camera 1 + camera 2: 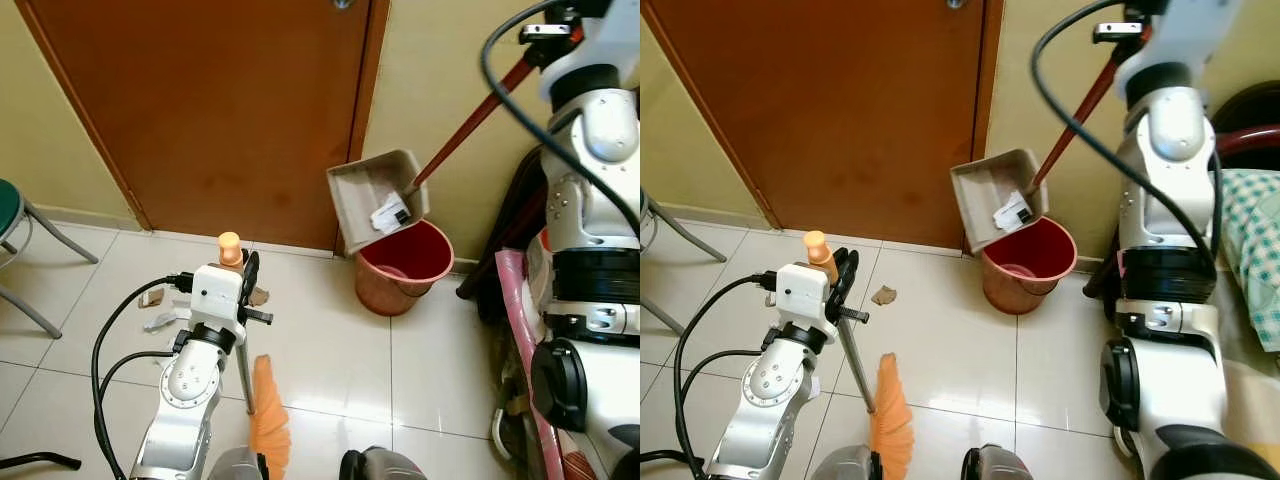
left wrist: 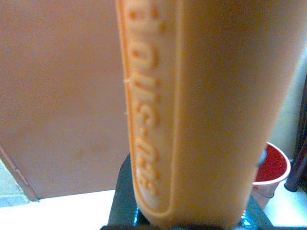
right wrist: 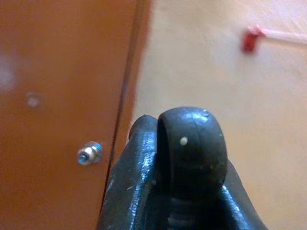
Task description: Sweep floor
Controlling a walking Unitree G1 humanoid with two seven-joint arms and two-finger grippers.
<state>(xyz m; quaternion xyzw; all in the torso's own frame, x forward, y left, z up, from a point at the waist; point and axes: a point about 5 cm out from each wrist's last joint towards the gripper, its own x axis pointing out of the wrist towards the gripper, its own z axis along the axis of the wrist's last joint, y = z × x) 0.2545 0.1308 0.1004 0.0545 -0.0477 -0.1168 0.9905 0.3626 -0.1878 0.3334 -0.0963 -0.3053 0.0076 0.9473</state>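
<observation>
right gripper [image 3: 192, 158] is up high, its black fingers closed on the dark round end of the dustpan's red stick. the grey dustpan [image 1: 375, 195] tips over the red bucket [image 1: 405, 267] by the brown door [image 1: 220, 110] — a white scrap [image 1: 390, 214] sits in the pan. left gripper [image 1: 245, 275] is closed on the orange broom [image 1: 268, 415] handle, the bristles down on the tiled floor [image 1: 330, 340] — small bits [image 1: 160, 320] lie just beside it.
</observation>
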